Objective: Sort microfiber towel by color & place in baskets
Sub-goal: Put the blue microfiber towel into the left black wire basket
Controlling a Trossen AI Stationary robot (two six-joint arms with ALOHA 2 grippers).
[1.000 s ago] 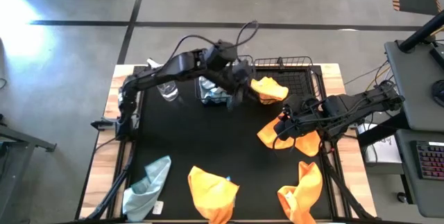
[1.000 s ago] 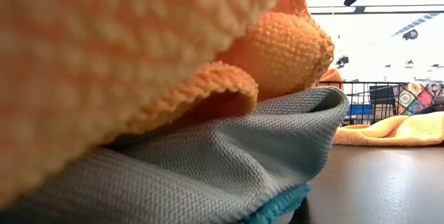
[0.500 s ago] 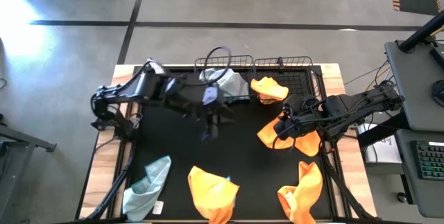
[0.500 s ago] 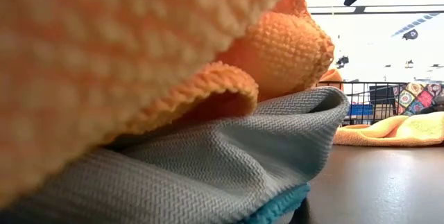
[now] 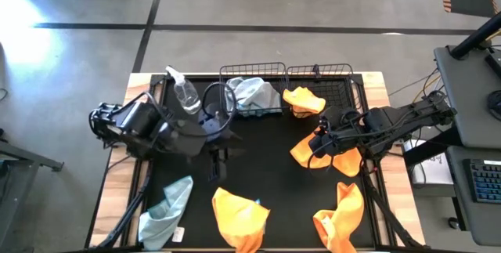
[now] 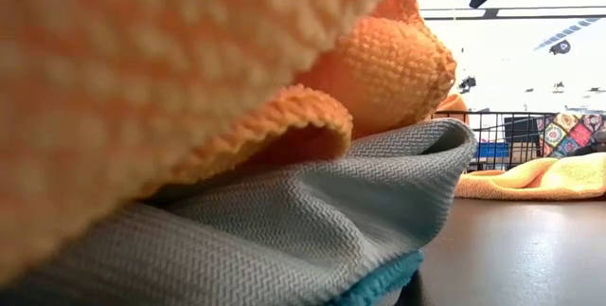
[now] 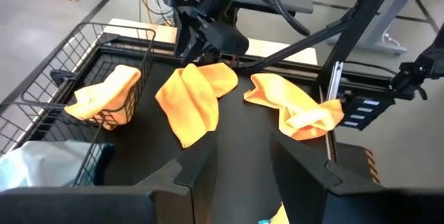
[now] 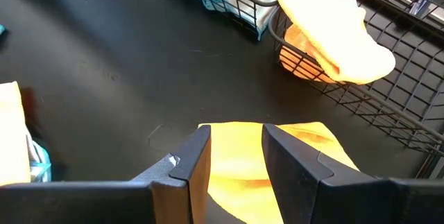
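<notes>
Right gripper poised over an orange towel beside the baskets

The right gripper is held parted and empty directly above an orange towel, just in front of the right basket where one orange towel is already draped. The left gripper, likewise unclenched and empty, is placed mid-tabletop, nearer the blue-grey towel. A spray bottle stands beside the left basket.

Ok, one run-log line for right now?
left gripper: open, empty, mid-table | right gripper: open over orange microfiber towel | black wire-mesh baskets: one blue-grey, one orange
</notes>
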